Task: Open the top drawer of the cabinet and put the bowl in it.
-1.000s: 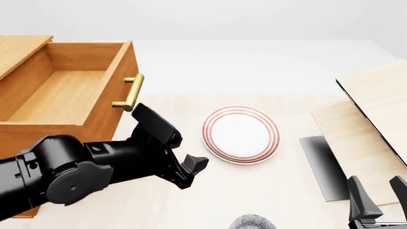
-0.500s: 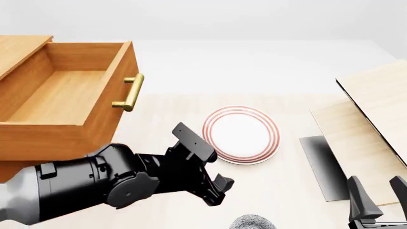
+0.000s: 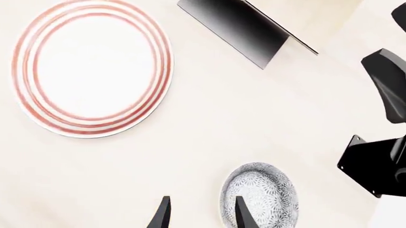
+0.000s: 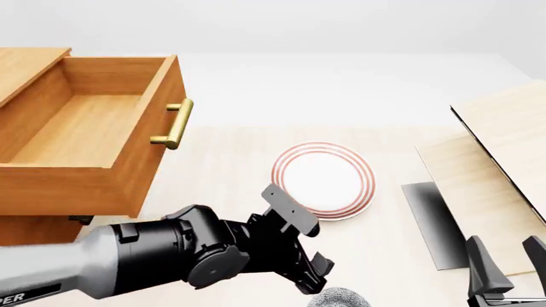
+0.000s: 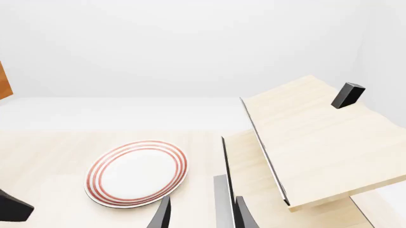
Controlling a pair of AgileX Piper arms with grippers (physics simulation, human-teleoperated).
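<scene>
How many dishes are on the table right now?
2. The red-ringed plate sits mid-table, right of the open top drawer. The bowl lies nearer the arms, just beyond the left claw; the front view shows only its rim.

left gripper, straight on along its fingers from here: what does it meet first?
Most likely the bowl: in the left wrist view it lies just ahead of the left gripper, slightly off one finger's side. Depth is unclear; it might graze the rim or reach bare table.

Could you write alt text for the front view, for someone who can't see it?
A black robot arm's left gripper reaches down toward a speckled bowl at the table's near edge. Behind are a red-ringed plate and an open, empty top drawer.
</scene>
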